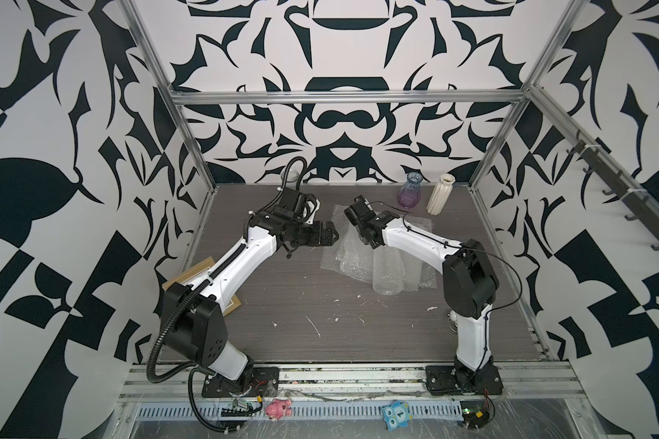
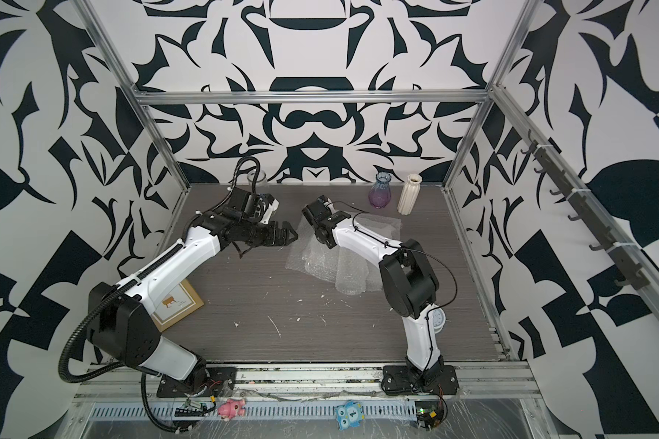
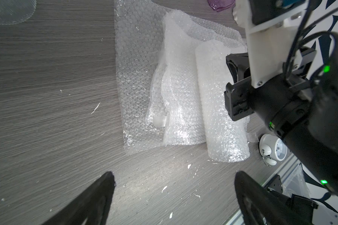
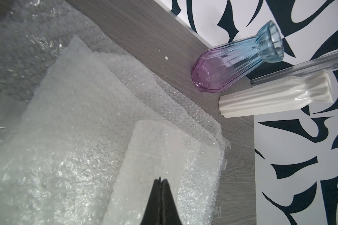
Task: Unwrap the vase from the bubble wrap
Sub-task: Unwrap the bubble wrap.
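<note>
A pile of clear bubble wrap (image 1: 352, 262) lies mid-table, flat sheets with a rolled tube (image 1: 387, 279) (image 3: 220, 109) at its right. No vase shows inside the whitish tube. My right gripper (image 4: 160, 178) is shut, its tips pressed together on the tube's far end. I cannot see whether film is pinched between them. In the left wrist view its fingers (image 3: 235, 85) sit against the tube's side. My left gripper (image 3: 174, 175) (image 1: 333, 235) hovers open, just left of the pile, holding nothing. Two bare vases stand at the back, purple-blue glass (image 1: 409, 194) and white ribbed (image 1: 440, 194).
A clear glass jar (image 1: 290, 178) stands at the back behind my left wrist. A framed picture (image 2: 176, 304) lies under my left arm. A small white alarm clock (image 2: 436, 319) sits by the right arm's base. Metal frame posts edge the table.
</note>
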Robot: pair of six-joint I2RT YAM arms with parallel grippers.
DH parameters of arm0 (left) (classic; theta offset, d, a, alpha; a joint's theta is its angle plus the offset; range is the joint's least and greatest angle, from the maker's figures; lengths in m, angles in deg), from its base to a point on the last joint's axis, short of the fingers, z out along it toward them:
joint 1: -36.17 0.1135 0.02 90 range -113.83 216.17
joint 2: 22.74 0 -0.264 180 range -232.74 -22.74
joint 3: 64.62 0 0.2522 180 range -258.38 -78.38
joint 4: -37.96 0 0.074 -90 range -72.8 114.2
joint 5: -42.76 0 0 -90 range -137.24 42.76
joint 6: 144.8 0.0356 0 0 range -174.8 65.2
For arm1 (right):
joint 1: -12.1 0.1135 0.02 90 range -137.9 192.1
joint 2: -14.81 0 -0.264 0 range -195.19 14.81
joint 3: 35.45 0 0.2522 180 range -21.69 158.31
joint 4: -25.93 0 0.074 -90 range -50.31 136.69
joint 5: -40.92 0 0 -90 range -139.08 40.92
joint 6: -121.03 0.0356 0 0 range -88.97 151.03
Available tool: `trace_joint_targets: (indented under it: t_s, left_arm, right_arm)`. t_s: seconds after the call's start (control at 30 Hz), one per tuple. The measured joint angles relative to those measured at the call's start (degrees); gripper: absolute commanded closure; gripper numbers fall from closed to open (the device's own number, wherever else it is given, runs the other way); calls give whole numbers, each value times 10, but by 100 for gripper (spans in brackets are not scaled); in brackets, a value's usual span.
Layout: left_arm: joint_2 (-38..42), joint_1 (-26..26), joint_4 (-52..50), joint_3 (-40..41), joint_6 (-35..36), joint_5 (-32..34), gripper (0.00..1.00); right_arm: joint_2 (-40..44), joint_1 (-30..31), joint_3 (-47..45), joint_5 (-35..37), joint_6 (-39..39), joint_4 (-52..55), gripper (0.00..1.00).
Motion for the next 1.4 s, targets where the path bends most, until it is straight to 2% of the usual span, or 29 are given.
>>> trace_joint_targets:
  t_s: [0.33,0.7,0.9,1.07,1.4]
  left_arm:
    - [-2,1,0,0,0,-3,1]
    - [-13,1,0,0,0,-9,0]
    - [-18,1,0,0,0,-11,1]
    - [-19,1,0,0,-2,-12,0]
    - [-19,1,0,0,-6,-17,1]
  right_arm:
    - [34,-17,-51,1,2,-28,100]
    - [105,-78,-131,-31,20,-75,100]
    - [141,-116,-187,-73,37,-108,100]
    - [142,-143,-199,-110,53,-123,100]
    - [142,-178,-226,-130,67,-152,100]
